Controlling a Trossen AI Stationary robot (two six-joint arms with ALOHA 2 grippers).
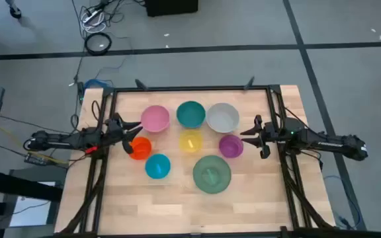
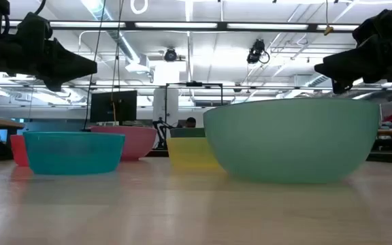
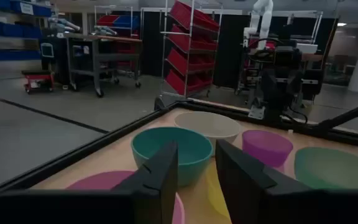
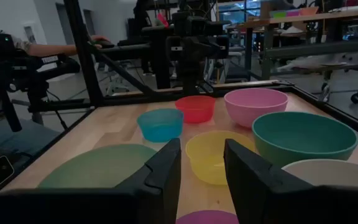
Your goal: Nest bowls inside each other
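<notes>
Several bowls stand apart, each on its base, on the wooden table: pink, teal and white-grey in the far row, then orange, yellow and purple, then light blue and the large green one nearest. My left gripper hovers open at the left, between the pink and orange bowls, pointing toward the table's right. My right gripper hovers open at the right, beside the purple bowl, pointing left. Nothing lies between either pair of fingers.
A black frame runs along the table's far edge and both sides. Bare wood lies along the near edge. In the right wrist view a person's arm shows beyond the table's left side.
</notes>
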